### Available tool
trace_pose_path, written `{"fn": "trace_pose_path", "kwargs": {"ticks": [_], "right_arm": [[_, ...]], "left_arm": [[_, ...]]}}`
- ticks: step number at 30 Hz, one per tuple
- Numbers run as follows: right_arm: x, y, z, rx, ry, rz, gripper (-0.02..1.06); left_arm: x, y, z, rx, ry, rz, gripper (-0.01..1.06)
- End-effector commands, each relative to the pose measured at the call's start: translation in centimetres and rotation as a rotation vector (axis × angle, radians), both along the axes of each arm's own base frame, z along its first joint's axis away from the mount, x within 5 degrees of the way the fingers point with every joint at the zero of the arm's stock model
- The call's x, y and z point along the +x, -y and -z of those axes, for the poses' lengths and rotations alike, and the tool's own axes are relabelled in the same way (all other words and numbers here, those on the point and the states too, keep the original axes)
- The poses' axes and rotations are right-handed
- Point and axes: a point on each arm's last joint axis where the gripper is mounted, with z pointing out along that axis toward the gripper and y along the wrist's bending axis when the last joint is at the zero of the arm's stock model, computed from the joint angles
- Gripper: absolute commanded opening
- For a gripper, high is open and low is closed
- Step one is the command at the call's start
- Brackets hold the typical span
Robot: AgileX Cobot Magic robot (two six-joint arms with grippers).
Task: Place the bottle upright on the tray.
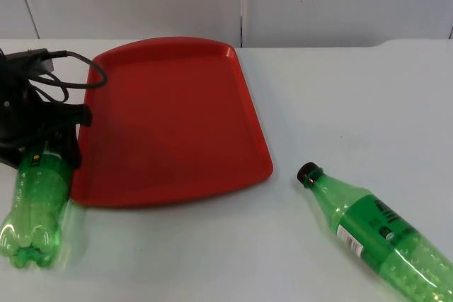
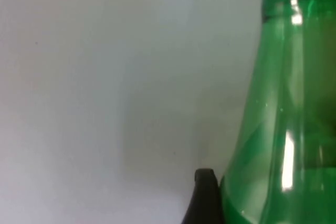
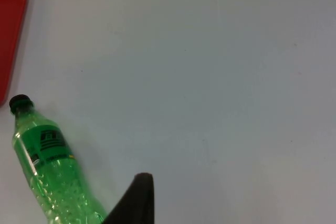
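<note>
Jaws first: we read the left gripper [image 1: 44, 148] as pinching the near bottle [image 1: 35, 210] at its neck end, at the left edge of the top view, just off the tray's [image 1: 177, 54] left rim. In the left wrist view one black fingertip [image 2: 206, 195] sits against the green shoulder of this bottle [image 2: 283, 119], its dark cap at the picture's edge; the other finger is hidden, so the grip is our judgement. The bottle points base-first toward the lower left of the top view, tilted or lying, not upright (whether it is off the table we cannot tell).

Right gripper jaws: we cannot tell their state; one fingertip [image 3: 137, 200] stands over bare table in the right wrist view, and that arm looks to be waiting.

A second bottle [image 1: 379, 238] lies on its side at the lower right of the top view, cap toward the tray, well apart from it.

Progress, as we judge it: nothing stands on the tray. Left to do: carry the held bottle over the rim, turn it upright, set it down and let go.
</note>
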Motion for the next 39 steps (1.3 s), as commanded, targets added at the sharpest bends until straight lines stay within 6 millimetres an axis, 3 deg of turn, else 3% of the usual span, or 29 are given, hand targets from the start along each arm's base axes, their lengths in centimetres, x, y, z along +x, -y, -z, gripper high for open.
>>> {"fn": "trace_pose_path", "kwargs": {"ticks": [1,24,29,30,32,34,37,39], "right_arm": [[0.0,0.0,0.0,0.000,0.007,-0.010,1.05],[0.0,0.0,0.0,0.000,0.007,-0.010,1.05],[0.0,0.0,0.0,0.000,0.007,-0.010,1.05],[0.0,0.0,0.0,0.000,0.007,-0.010,1.05],[0.0,0.0,0.0,0.000,0.007,-0.010,1.05],[0.0,0.0,0.0,0.000,0.007,-0.010,1.05],[0.0,0.0,0.0,0.000,0.007,-0.010,1.05],[0.0,0.0,0.0,0.000,0.007,-0.010,1.05]], "left_arm": [[0.0,0.1,0.0,-0.003,-0.005,-0.007,0.00],[-0.6,0.6,-3.3,-0.049,-0.008,0.022,0.00],[-0.4,1.1,-7.6,-0.103,0.155,0.042,0.00],[-0.4,1.1,-7.6,-0.103,0.155,0.042,0.00],[-0.3,1.6,-11.0,-0.156,0.297,0.046,0.00],[-0.3,1.7,-11.8,-0.167,0.331,0.047,0.00],[-0.5,2.1,-16.6,-0.212,0.568,0.064,0.00],[-0.6,2.2,-17.7,-0.223,0.628,0.060,0.00]]}}
